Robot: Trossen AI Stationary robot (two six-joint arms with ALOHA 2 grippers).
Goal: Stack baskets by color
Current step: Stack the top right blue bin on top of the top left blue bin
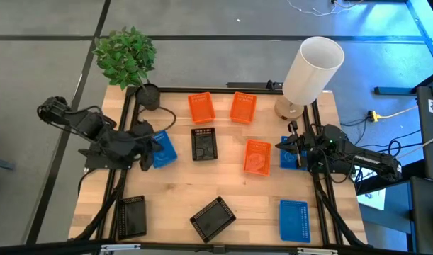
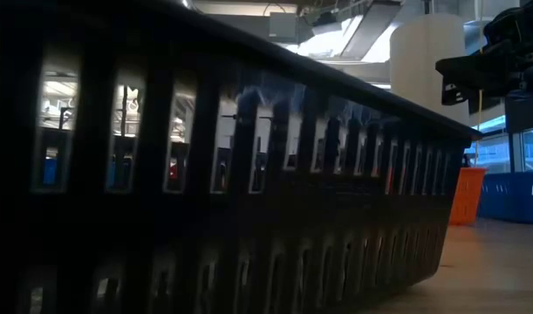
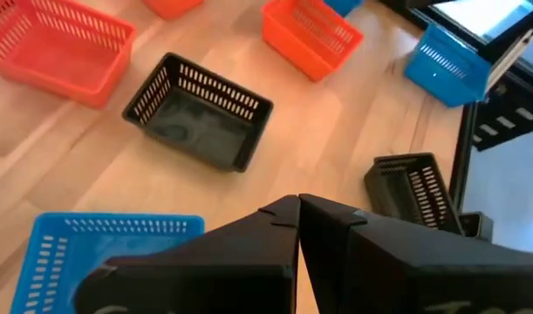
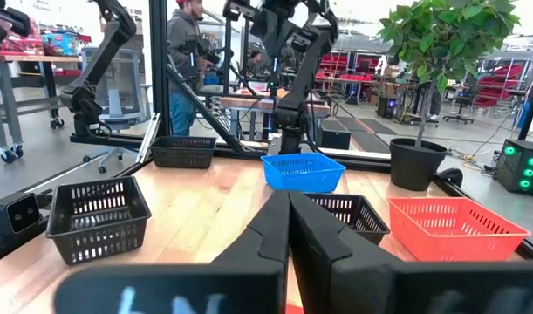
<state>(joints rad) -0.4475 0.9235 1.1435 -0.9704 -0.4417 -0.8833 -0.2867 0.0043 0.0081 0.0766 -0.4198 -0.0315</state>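
Observation:
Nine baskets lie scattered on the wooden table [image 1: 230, 191], none stacked. Orange baskets: [image 1: 200, 108], [image 1: 243, 108], [image 1: 257, 156]. Black baskets: [image 1: 203, 144], [image 1: 212, 217], [image 1: 131, 216]. Blue baskets: [image 1: 164, 150], [image 1: 294, 219], and one [image 1: 290, 160] partly under my right arm. My left gripper [image 1: 154, 145] [image 3: 297, 214] is shut and hovers over the left blue basket's [image 3: 74, 253] edge, holding nothing. My right gripper [image 1: 283, 145] [image 4: 288, 205] is shut, level, at the table's right side, holding nothing. In the low view a black basket [image 2: 249, 174] fills most of the picture.
A potted plant [image 1: 125, 57] in a black pot [image 1: 148, 95] stands at the far left corner. A white cylindrical lamp [image 1: 312, 67] stands at the far right. Black frame rails [image 1: 124, 142] run along the table's left and right sides. People stand beyond the table [image 4: 187, 52].

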